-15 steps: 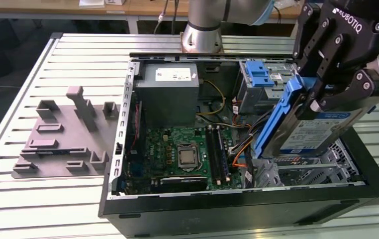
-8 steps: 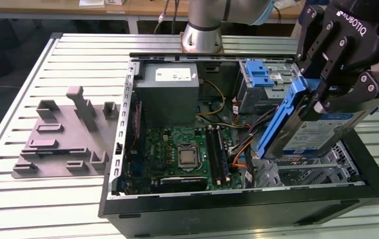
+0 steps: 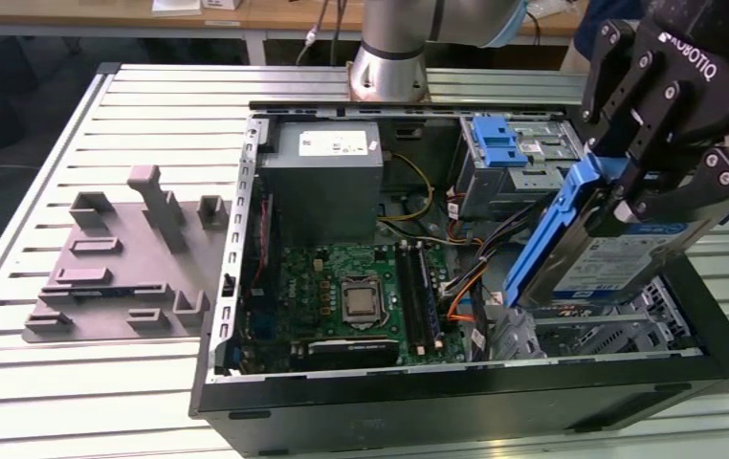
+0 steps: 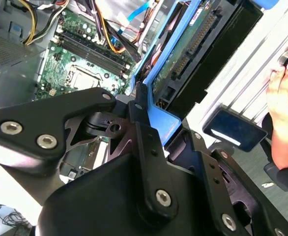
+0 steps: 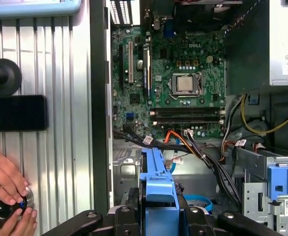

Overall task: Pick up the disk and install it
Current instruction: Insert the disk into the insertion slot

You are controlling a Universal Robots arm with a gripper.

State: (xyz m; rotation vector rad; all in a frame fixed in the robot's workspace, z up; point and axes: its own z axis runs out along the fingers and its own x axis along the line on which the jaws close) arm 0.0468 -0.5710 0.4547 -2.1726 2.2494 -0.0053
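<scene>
My claw is clamped on the disk, holding it tilted on edge above the open computer case, just over the metal cage beside the cables. The pickup is done. Installing, I judge, calls for squaring the disk to its bay.

Gripper clamped on disk. Disk tilted, over open computer case, exterior view's right. Grey fixture plate on slatted table, exterior view's left.

Tool pointing almost straight down, its 2 fingers seemingly clamped inward.
</scene>
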